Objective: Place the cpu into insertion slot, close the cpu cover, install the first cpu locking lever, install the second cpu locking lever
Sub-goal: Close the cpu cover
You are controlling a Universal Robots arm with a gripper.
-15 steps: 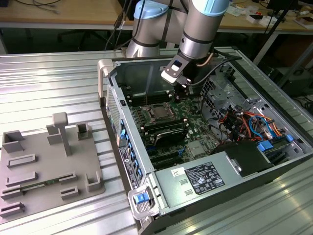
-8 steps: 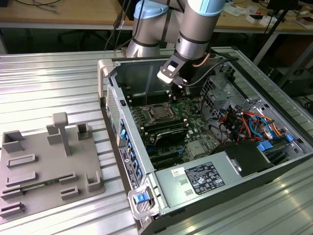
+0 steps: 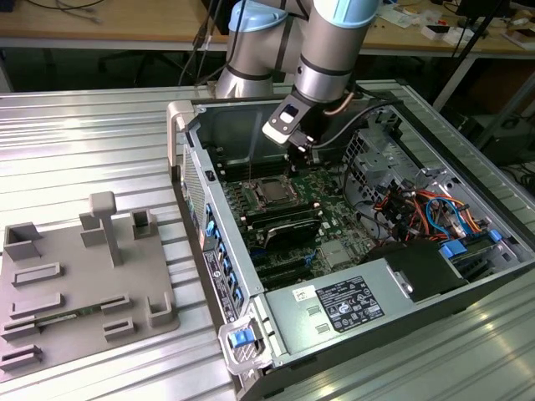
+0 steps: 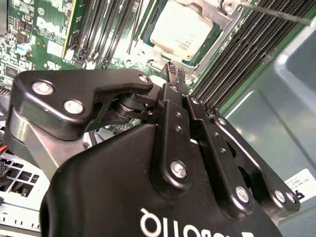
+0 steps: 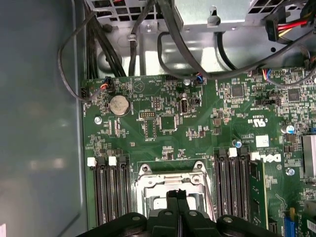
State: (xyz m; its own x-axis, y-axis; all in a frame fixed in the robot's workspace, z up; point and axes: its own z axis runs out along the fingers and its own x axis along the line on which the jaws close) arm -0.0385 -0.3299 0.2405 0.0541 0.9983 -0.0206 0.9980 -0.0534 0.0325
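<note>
The cpu lies flat in the insertion slot, silver top up. The cpu cover, a silver frame with a cut-out middle, lies down around the chip. A thin locking lever runs as a bare metal rod past the socket's corner, and I cannot tell whether it is latched. My gripper hangs just above the socket's edge in both wrist views. Its black fingers are pressed together and hold nothing. In the exterior view the gripper sits inside the open case, just above the socket.
Black memory slots flank the socket on both sides. Cables and a drive cage crowd the far end of the board. The power supply fills the case's near end. A grey fixture plate lies on the table at the exterior view's left.
</note>
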